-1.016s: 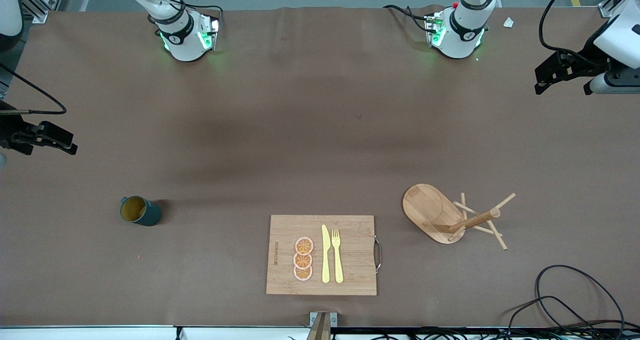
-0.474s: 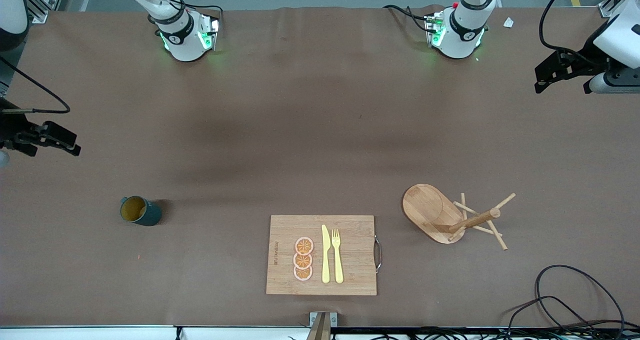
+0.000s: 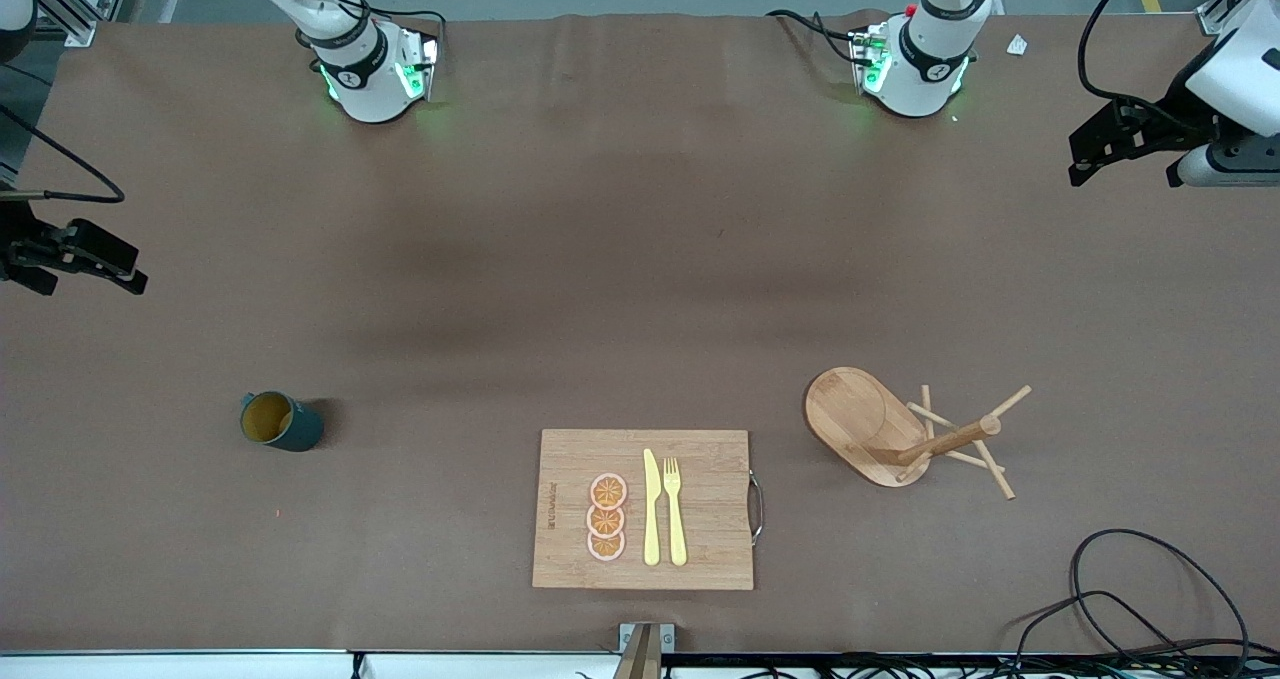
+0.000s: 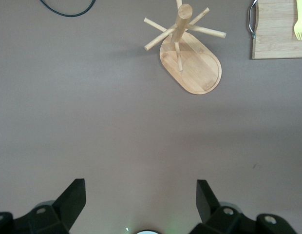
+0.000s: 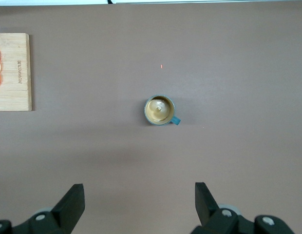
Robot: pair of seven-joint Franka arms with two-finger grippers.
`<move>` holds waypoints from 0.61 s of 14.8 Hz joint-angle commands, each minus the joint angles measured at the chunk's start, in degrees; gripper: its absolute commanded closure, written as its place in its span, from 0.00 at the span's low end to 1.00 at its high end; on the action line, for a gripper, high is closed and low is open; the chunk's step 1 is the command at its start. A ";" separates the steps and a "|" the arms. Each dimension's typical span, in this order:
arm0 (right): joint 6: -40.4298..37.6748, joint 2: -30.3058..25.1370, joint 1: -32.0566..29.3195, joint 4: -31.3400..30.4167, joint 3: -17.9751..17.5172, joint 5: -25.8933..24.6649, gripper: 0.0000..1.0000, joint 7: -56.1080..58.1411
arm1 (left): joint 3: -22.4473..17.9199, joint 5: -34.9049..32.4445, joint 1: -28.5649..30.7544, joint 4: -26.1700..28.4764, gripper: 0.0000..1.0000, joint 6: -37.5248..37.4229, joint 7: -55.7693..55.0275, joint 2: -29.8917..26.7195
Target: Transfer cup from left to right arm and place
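Cup: the cup (image 3: 280, 421) (image 5: 160, 110) stands upright on the tabletop (image 3: 640, 259), toward my right arm's end, nearer the front camera than my right hand. Its yellow inside shows from above, and nothing touches it.

Right hand: my right hand (image 3: 100, 259) (image 5: 139, 207) hangs in the air over the tabletop's edge at my right arm's end, well apart from the cup. Its fingers (image 5: 70, 202) are spread wide and hold nothing. From my right wrist I look straight down on the cup.

Left hand: my left hand (image 3: 1120, 149) (image 4: 141, 202) hangs over the tabletop at my left arm's end, well apart from everything on it. Its fingers (image 4: 73, 197) are also spread wide and empty.

Rack: a wooden peg rack (image 3: 900, 434) (image 4: 187, 53) stands on its oval base toward my left arm's end, beside the board.

Board: a wooden cutting board (image 3: 645, 509) (image 4: 282, 34) lies near the front edge, between cup and rack.

On the board: three orange slices (image 3: 606, 517) in a row, with a yellow knife (image 3: 651, 507) and a yellow fork (image 3: 675, 509) side by side next to them.

Cable: a black cable (image 3: 1130, 599) loops on the tabletop nearer the front camera than the rack.
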State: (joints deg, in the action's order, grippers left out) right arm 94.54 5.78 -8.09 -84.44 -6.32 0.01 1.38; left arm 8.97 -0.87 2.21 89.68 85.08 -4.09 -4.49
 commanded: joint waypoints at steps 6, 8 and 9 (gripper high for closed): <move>-0.67 -0.77 -1.41 -0.20 -0.45 0.96 0.00 -0.06 | 0.44 0.96 0.51 -1.09 0.00 -2.29 0.84 0.00; -0.67 -0.77 -1.40 -0.20 -0.45 0.87 0.00 0.11 | 0.53 1.05 0.51 -1.09 0.00 -2.38 0.75 0.00; -0.67 -0.77 -1.40 -0.11 -0.54 0.61 0.00 0.11 | 0.53 1.05 0.34 -1.09 0.00 -2.38 0.49 0.00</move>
